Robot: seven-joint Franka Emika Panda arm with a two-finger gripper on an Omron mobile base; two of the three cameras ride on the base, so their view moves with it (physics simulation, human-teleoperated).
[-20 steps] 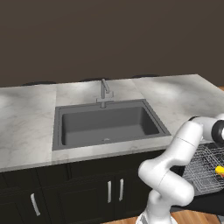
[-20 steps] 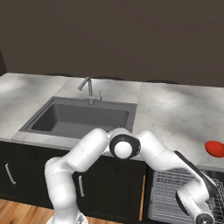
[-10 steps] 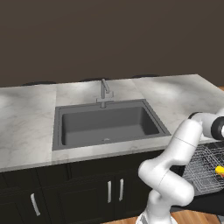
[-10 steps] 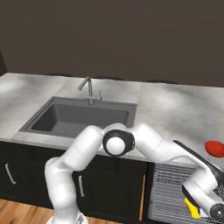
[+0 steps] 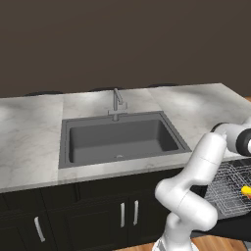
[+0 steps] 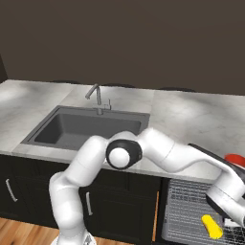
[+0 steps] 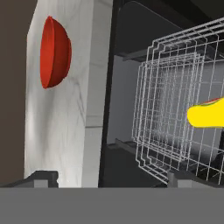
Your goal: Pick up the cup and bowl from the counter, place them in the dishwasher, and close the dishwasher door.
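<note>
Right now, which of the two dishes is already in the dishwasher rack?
The yellow cup, lying in the pulled-out wire rack. The red bowl is on the marble counter.

We see open marble-patterned counter [image 7: 61, 131] around the rounded red bowl [image 7: 54, 51], nothing crowding it. Below the counter edge, the pulled-out silver wire rack [image 6: 191, 215] holds the small yellow cup [image 6: 212, 226] lying among its wires; the rest of its grid lies bare.
</note>
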